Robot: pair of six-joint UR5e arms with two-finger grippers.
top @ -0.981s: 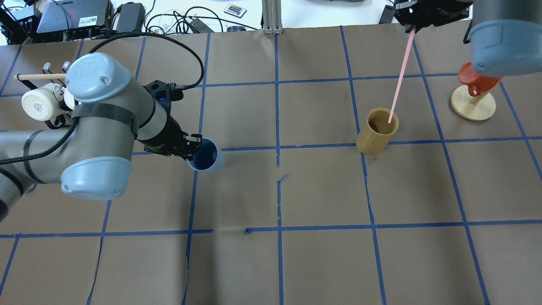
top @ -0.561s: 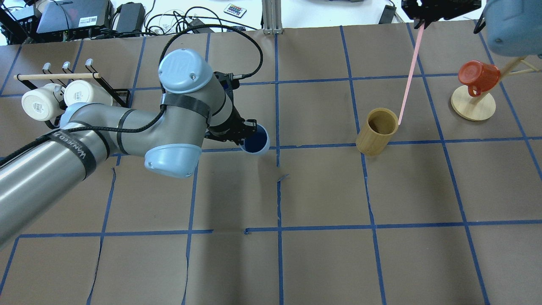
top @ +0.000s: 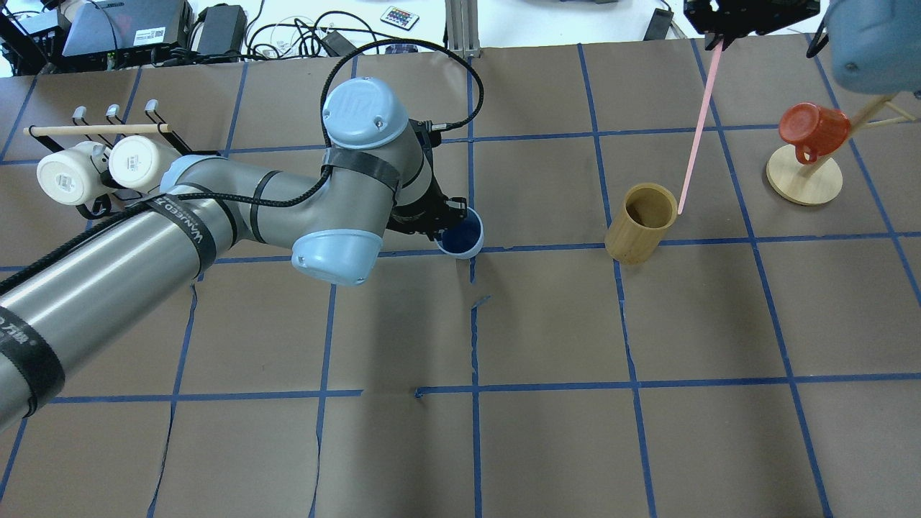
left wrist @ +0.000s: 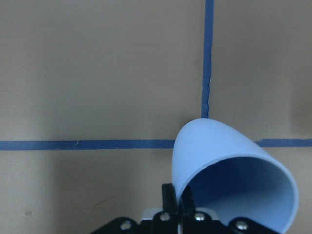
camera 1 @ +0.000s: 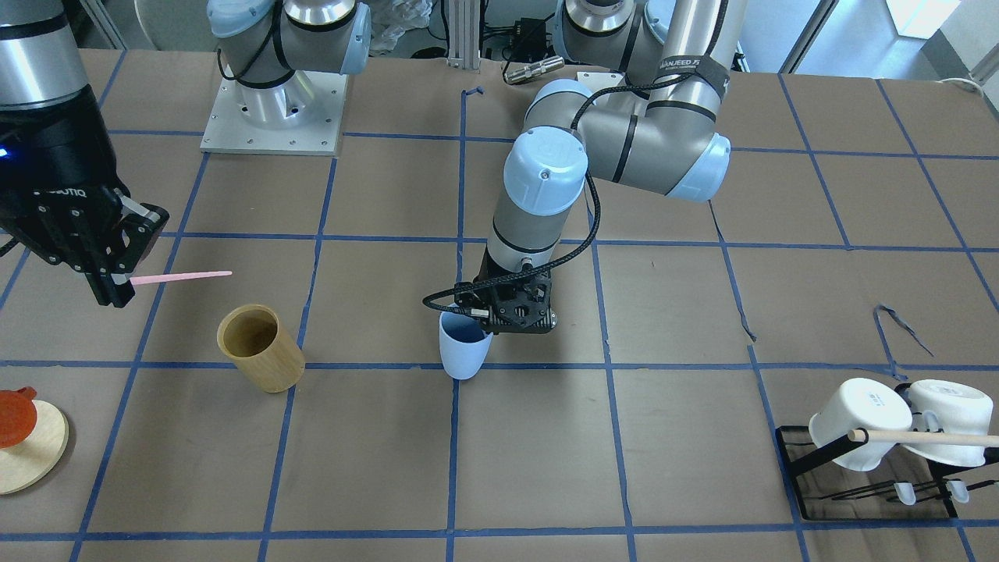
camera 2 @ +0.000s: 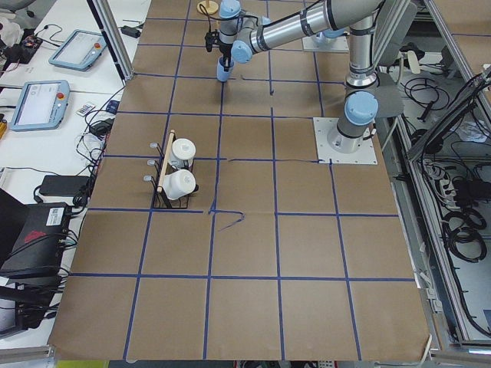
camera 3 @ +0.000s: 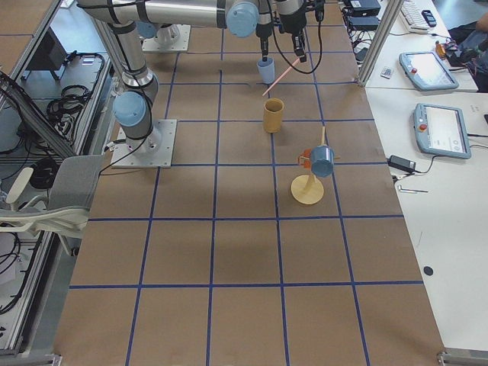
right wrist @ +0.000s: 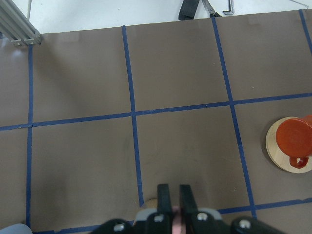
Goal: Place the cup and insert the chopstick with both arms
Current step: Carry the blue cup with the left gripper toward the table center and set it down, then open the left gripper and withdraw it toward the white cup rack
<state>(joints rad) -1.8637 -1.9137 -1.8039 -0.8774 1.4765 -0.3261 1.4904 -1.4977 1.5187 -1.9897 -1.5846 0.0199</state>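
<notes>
The light blue cup (top: 461,237) stands upright at the tape crossing near the table's middle, also in the front view (camera 1: 462,353) and the left wrist view (left wrist: 229,165). My left gripper (top: 447,220) is shut on its rim, one finger inside and one outside. I cannot tell whether its base touches the table. My right gripper (top: 717,37) is at the far right edge, shut on the top end of the pink chopstick (top: 696,124), which hangs clear of the table. The front view shows this gripper (camera 1: 117,286) and the chopstick (camera 1: 183,275) too.
A tan bamboo cup (top: 640,223) stands right of centre, just beside the chopstick's lower tip. A red mug hangs on a wooden stand (top: 804,180) at far right. A black rack (top: 93,169) with two white mugs and a wooden dowel is at far left.
My left arm has carried the blue cup rightward to the central tape crossing. My right gripper has shifted slightly right.
</notes>
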